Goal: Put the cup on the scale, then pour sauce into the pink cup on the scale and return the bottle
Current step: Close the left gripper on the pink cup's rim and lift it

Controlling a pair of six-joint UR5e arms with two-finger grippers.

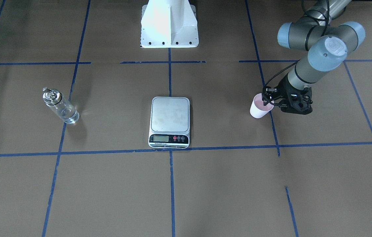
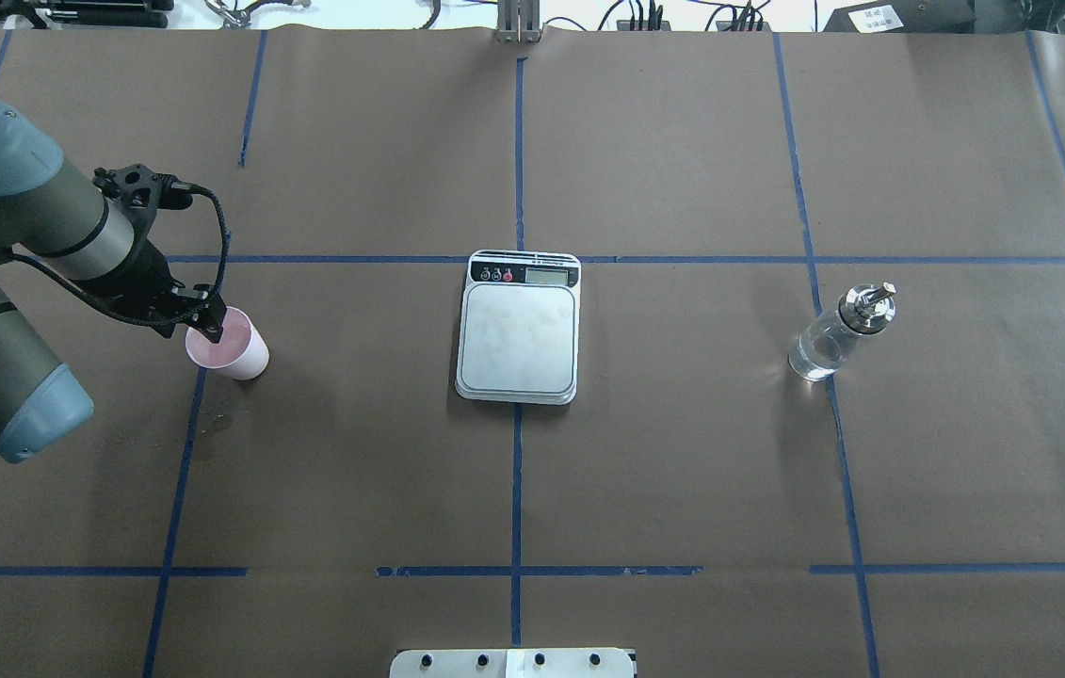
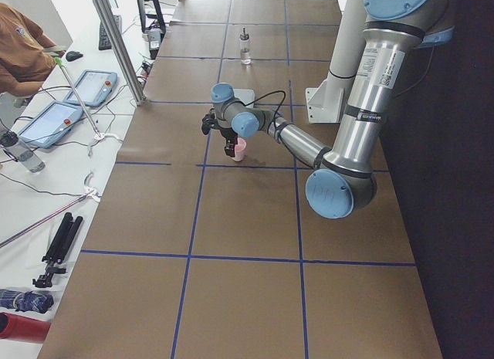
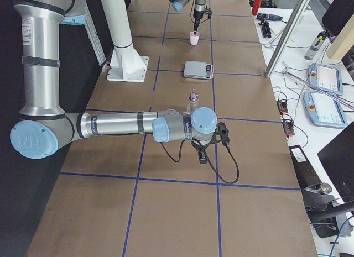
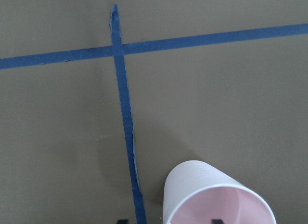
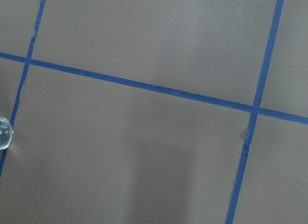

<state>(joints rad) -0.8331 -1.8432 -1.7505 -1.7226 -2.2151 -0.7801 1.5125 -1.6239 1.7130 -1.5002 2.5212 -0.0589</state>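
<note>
My left gripper (image 2: 212, 326) was down at the cup (image 2: 238, 356), and the wrist view showed the two tips parted, one outside the wall and one over the pink inside. They straddled the rim, and I judged nothing was clamped yet. The cup stood upright on the table (image 2: 683, 452) at my left, right by a blue tape line (image 2: 182, 443), well apart from the scale (image 2: 518, 334). The scale sat in the middle with its steel platform bare, so step one was not done; the grab was only just being set up. Far out on my right, the bottle (image 2: 838, 334) stood upright on the paper, untouched, its silver pourer on top. My right gripper (image 4: 202, 155) hung well above the table, some way out from that bottle. It showed only in the side view, so I could not tell whether its fingers were apart or together. By my reckoning everything was left to do: close on the cup, carry it to the platform, then fetch the bottle, pour, and set it back.
</note>
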